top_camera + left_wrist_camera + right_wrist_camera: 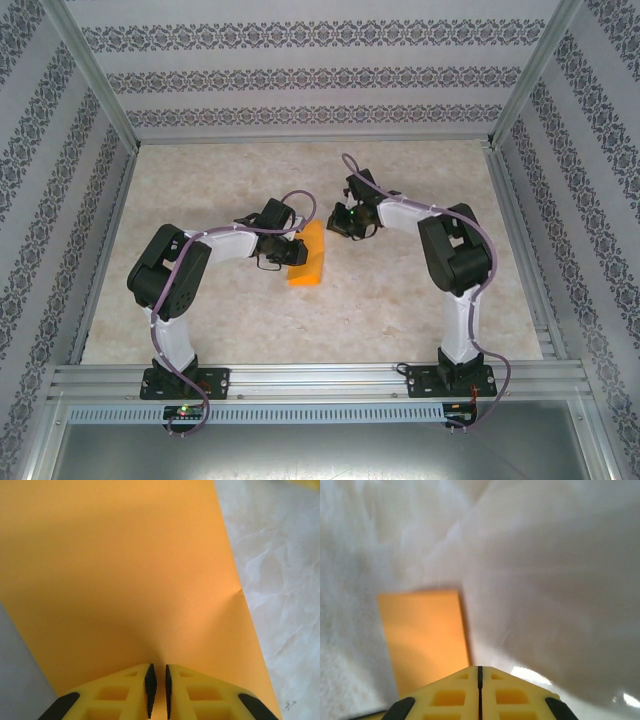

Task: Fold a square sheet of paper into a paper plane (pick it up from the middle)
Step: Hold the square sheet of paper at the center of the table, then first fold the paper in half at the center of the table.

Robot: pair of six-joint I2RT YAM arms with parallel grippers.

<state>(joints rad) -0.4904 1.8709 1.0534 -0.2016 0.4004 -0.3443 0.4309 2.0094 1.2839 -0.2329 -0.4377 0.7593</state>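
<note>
- Seen from above, your orange sheet of paper (308,262) sits near the middle of the pale marbled table (400,310). It shows as a narrow oblong, its long side running from 12 to 6 o'clock with a slight lean.
- Your left gripper (287,252) meets the sheet at its 9 o'clock edge.
- In the left wrist view, the left gripper (157,687) has its black pads (150,682) drawn almost together and resting on the near edge of the sheet (125,570). The paper spreads away toward 12 o'clock.
- The sheet's 3 o'clock edge carries a small dent (239,591), with bare table (280,580) beyond it.
- Your right gripper (347,226) hangs at 1 o'clock of the sheet in the overhead view, near it but apart.
- In the right wrist view, the right gripper (480,677) has its yellow fingers (450,697) pressed fully together with nothing between them.
- From those fingertips the sheet (425,630) lies toward 10 o'clock on the table (545,580), somewhat blurred.
</note>
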